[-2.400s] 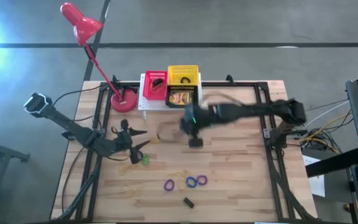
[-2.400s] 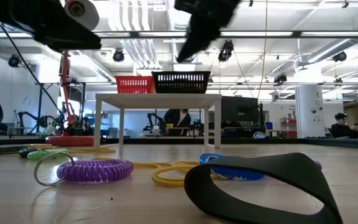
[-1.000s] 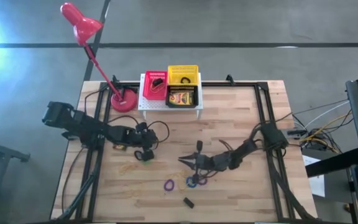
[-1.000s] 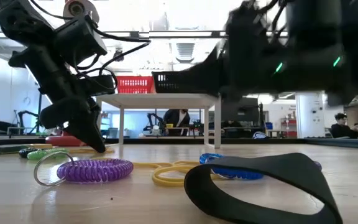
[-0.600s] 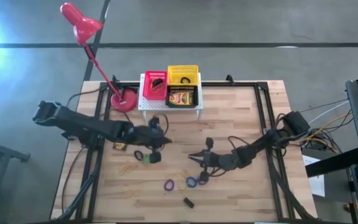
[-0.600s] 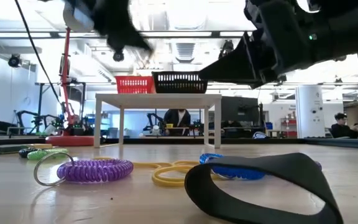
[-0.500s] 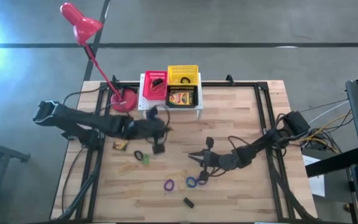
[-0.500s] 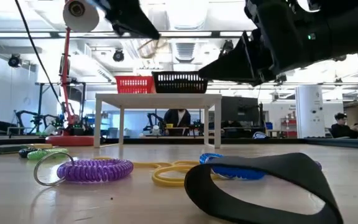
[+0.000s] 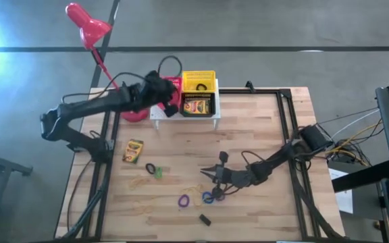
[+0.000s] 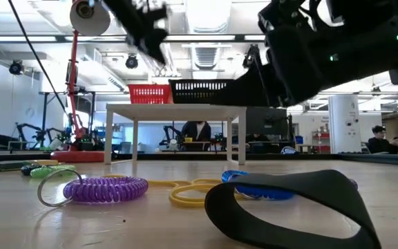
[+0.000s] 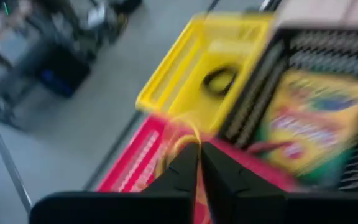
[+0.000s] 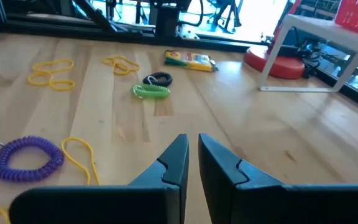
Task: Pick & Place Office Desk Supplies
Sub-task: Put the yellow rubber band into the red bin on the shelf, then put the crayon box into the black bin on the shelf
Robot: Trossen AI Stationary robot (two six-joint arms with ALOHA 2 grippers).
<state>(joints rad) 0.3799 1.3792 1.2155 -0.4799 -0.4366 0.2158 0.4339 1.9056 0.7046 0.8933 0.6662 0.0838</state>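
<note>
Room: lab hall with ceiling lights behind the wooden table (image 9: 262,135), seen only in the low view.
Left gripper (image 11: 196,149): over the red basket (image 11: 135,165) on the white rack (image 9: 155,115). Fingers almost together, a thin tan rubber band (image 11: 182,140) looks pinched at the tips. Wrist view is smeared, so the grip is hard to read.
Right gripper (image 12: 191,144): low over mid-table near the blue loops (image 9: 210,197). Only a narrow slit between the fingers, nothing in it.
Hidden: from above, the left arm covers most of the red basket. The right gripper crowds the blue loops, so their count is unclear.
In left wrist view and from above: a dark ring (image 11: 219,79) lying in the yellow basket (image 9: 198,79).
Only in low view: the dark piece near the front edge, a small block from above, reads as a wide black band (image 10: 289,207).
Crayon boxes: 2. One (image 9: 196,106) is in the black basket (image 10: 200,90); one (image 9: 134,150) is flat on the table's left side.
Loops on table: purple loops 2, green loop (image 9: 159,173) 1, black loop (image 9: 150,167) 1. Green and black lie just beside each other.
Loose tan bands (image 12: 48,71): several clusters, too thin to count exactly.
Baskets: 3, side by side on the rack.
Red lamp (image 9: 86,23): base just left of the rack.
</note>
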